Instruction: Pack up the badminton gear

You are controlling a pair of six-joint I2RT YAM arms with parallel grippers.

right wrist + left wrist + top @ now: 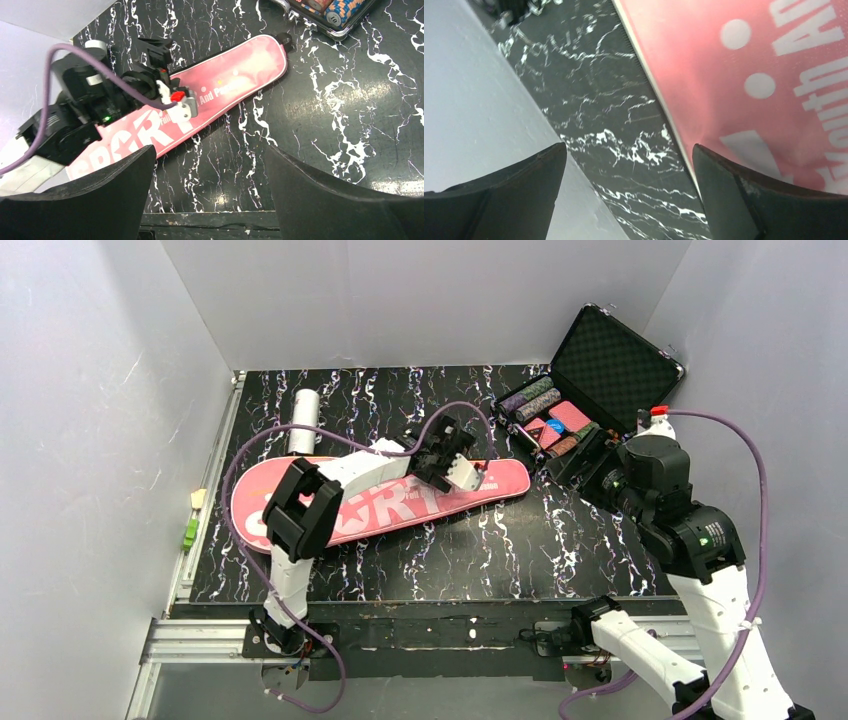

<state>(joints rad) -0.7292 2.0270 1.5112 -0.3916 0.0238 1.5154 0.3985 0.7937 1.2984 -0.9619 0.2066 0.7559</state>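
The long pink "SPORT" racket bag (400, 502) lies flat across the middle of the black marbled table; it also shows in the right wrist view (235, 80) and the left wrist view (749, 75). The white-grey tube (303, 420) lies behind the bag's left end. My left gripper (445, 440) hangs over the bag's far edge, open and empty (629, 200), with bare table and the bag's seam between its fingers. My right gripper (598, 483) is open and empty (207, 200), raised at the right, off the bag's narrow end. No rackets or shuttlecocks are in view.
An open black case (600, 380) holding patterned chip rolls stands at the back right, close behind my right gripper; its corner shows in the right wrist view (335, 20). Grey walls enclose the table. Small green and yellow pieces (192, 520) sit on the left rail.
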